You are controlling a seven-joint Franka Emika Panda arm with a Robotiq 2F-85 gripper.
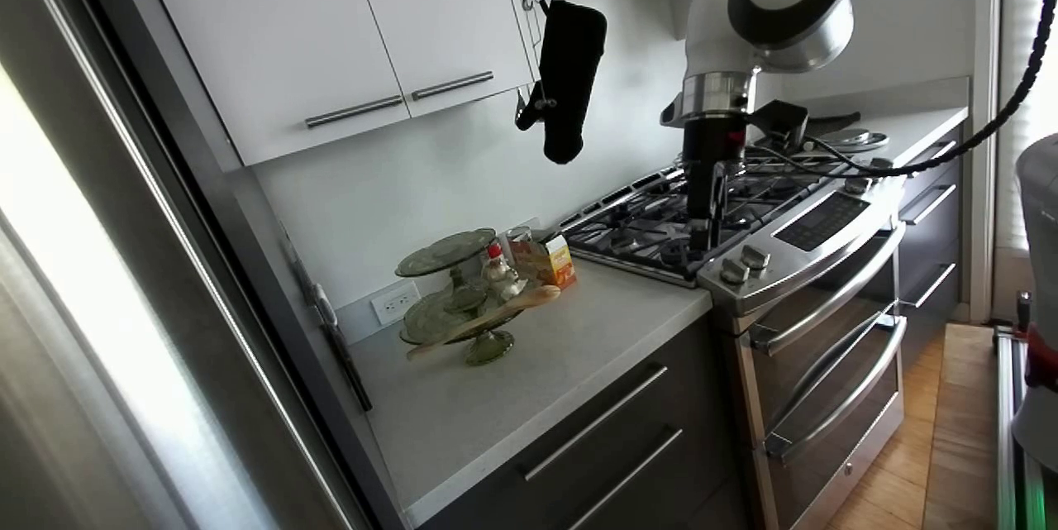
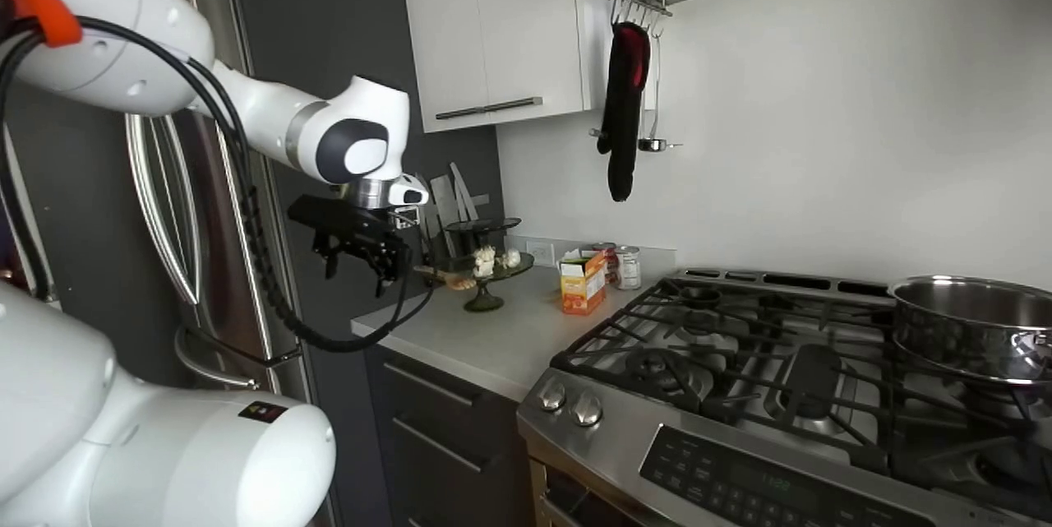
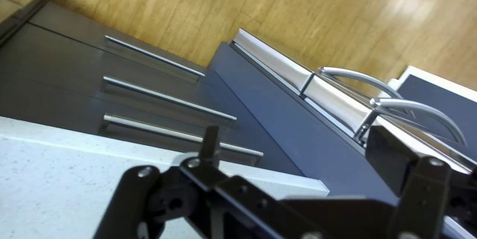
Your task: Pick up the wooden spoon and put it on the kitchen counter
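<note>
W/ hand (image 3: 294, 131) spread apart, empty: could tip stand (image 1: 446, 252), left of ctr in both ext. views, by reaching too low for spoon (image 1: 494, 315) prob. on it.

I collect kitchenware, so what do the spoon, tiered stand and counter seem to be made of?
Spoon: probably wood, matte, from its light tan colour.
Tiered stand: likely glossy glass, since it looks greenish and translucent; plastic is possible.
Counter: smooth stone or composite, unclear which; fine specks show in the wrist view.
</note>
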